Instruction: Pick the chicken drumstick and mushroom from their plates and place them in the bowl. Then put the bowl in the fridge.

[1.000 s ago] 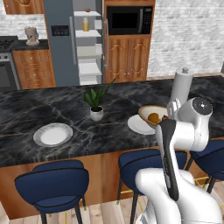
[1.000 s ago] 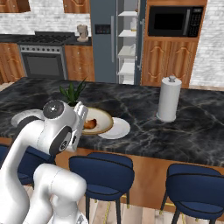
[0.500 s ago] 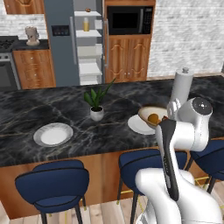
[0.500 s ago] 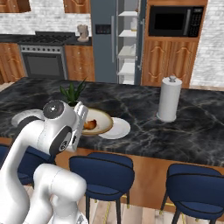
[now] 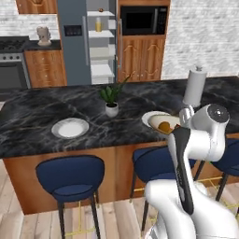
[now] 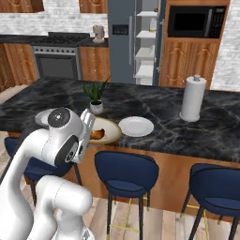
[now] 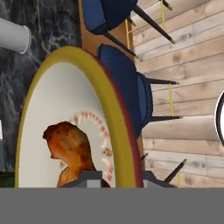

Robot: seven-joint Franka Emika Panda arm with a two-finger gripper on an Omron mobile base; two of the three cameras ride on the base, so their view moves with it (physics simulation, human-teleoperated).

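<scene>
The cream-tan bowl (image 7: 65, 87) has its rim between my gripper's (image 7: 120, 178) fingertips (image 7: 89, 177), which are shut on it. The reddish-brown chicken drumstick (image 7: 72, 151) lies inside. From the base views the bowl (image 6: 107, 131) is held over the counter's near edge by my hand, with the drumstick (image 6: 97, 135) in it. One white plate (image 5: 70, 127) lies bare at the left, the other plate (image 6: 136, 126) just behind the bowl. The fridge (image 5: 74, 42) stands open at the back, its white shelves showing.
A potted plant (image 5: 111, 100) stands mid-counter and a paper towel roll (image 5: 194, 84) at the right. Blue stools (image 5: 70, 175) line the counter's near side. A black microwave (image 5: 142, 19) sits right of the fridge, a stove (image 6: 56, 61) at far left.
</scene>
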